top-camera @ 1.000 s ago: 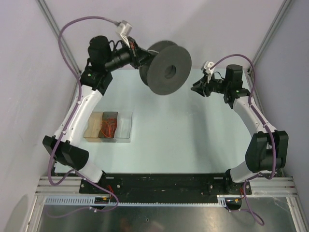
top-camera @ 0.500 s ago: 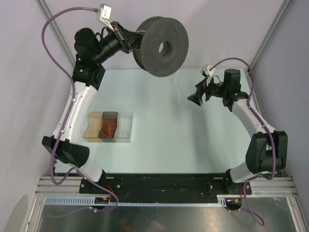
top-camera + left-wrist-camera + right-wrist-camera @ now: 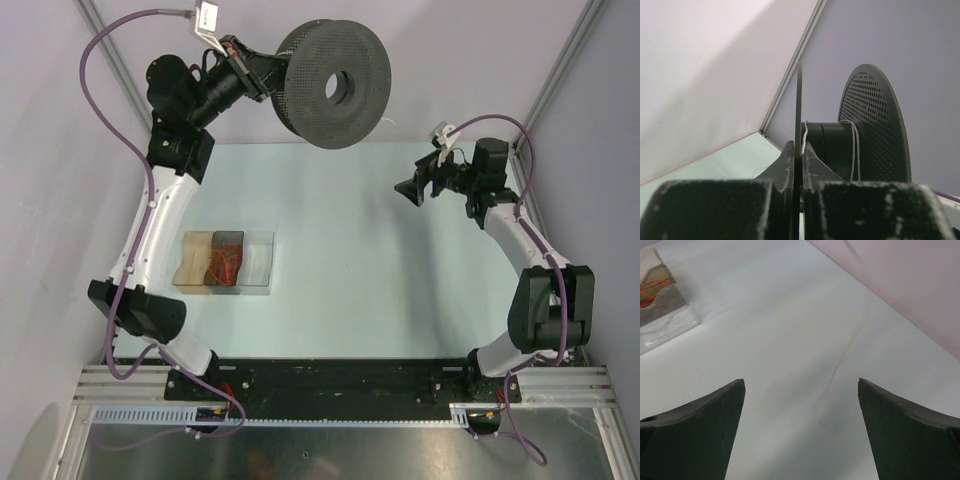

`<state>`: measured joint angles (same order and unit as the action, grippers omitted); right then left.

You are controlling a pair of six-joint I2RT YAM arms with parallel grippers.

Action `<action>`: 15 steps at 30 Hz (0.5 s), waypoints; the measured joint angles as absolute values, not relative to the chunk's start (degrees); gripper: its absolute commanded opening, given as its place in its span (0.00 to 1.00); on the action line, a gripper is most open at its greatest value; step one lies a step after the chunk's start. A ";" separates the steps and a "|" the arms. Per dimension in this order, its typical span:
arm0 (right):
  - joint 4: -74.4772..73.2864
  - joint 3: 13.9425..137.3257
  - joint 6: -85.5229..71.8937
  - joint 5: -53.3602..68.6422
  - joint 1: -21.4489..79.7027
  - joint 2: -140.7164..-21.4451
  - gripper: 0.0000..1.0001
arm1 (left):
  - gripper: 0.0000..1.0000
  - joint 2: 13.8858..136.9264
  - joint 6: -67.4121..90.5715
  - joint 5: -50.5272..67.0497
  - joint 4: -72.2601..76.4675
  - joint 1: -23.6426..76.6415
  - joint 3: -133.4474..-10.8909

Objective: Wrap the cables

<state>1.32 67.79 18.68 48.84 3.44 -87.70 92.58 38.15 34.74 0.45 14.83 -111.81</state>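
Left gripper [image 3: 799, 156] is up high at the back, its fingers clamped hard on the thin near flange [image 3: 799, 100] of the black spool [image 3: 335, 85]; the spool hangs in the air above the far edge of the table [image 3: 380, 290], hub pointing sideways. The cables [image 3: 857, 152] show as a couple of white turns lying on the hub, one by the far perforated disc, one right beside the pinched flange. Right gripper [image 3: 800, 432] hovers over the table with its fingers spread wide, nothing between them. Below it a hair-thin trace [image 3: 841, 361] crosses the tabletop; I take that for the loose run of the wire, though it is too faint to be sure. The clear divided tray [image 3: 228, 262] sits well apart on the left.

On handling, this wire looks close to weightless, limp and springy; it should kink rather than break, and it will likely slip through wide pads. Pinch it low on the free run, fingertips closed fully across it, close enough to the hub to hold tension. The spool looks light but bulky, and a grip on one rim could let it twist; the hub would be steadier.
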 measured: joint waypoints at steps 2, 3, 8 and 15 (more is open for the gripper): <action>4.89 67.42 16.82 47.35 3.18 -88.71 0.99 | 0.00 93.10 39.05 35.18 1.30 14.81 -112.38; 6.81 67.09 15.79 46.46 3.11 -89.19 0.99 | 0.00 93.38 39.35 35.42 1.61 14.81 -112.66; 16.56 66.37 9.82 42.85 3.01 -92.18 0.99 | 0.00 94.54 41.04 36.42 2.66 14.81 -113.12; 22.39 66.32 6.55 43.48 5.50 -94.83 0.99 | 0.00 95.07 41.60 36.71 2.90 14.81 -113.12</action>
